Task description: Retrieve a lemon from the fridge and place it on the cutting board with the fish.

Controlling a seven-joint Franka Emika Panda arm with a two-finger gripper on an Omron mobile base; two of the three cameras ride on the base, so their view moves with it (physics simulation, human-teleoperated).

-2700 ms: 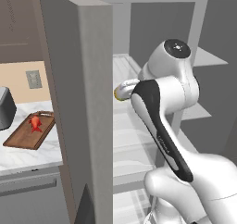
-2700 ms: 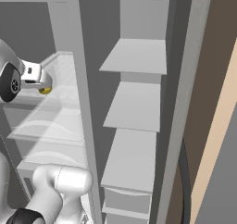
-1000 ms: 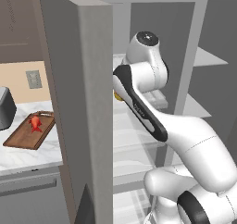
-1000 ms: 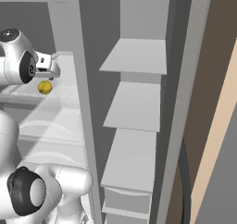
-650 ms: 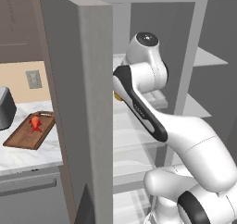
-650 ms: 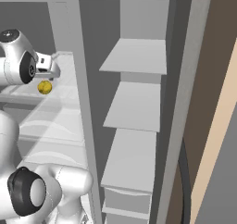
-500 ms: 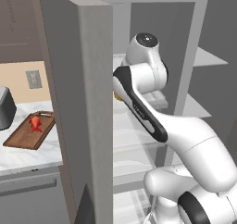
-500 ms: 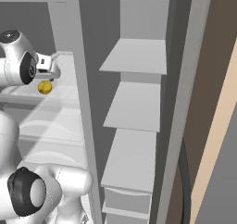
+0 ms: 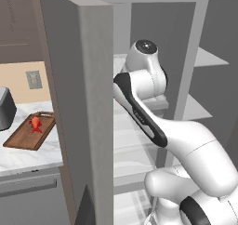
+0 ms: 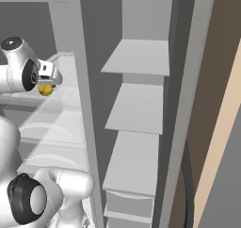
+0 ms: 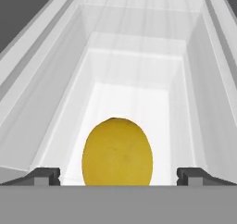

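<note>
The yellow lemon [image 11: 117, 152] lies on a pale shelf inside the fridge [image 9: 79, 103], low in the hand view. My gripper [image 11: 118, 176] is open around it; the dark fingertips [image 11: 44, 176] stand wide on either side without touching it. In the right base view the lemon [image 10: 45, 90] sits just under the gripper [image 10: 47, 85] at the left of the fridge [image 10: 136, 57]. The brown cutting board [image 9: 29, 132] lies on the counter left of the fridge, with the red-orange fish [image 9: 35, 123] on its far end.
The open grey fridge door [image 9: 88, 140] stands between the arm and the counter. A dark toaster [image 9: 4, 110] sits left of the board. Grey shelves [image 10: 134, 109] and a centre post [image 10: 80, 81] lie right of the hand.
Since the oldest frames the arm has stretched deeper into the fridge, bringing the hand down over the lemon. Over the last second the arm has moved slightly lower.
</note>
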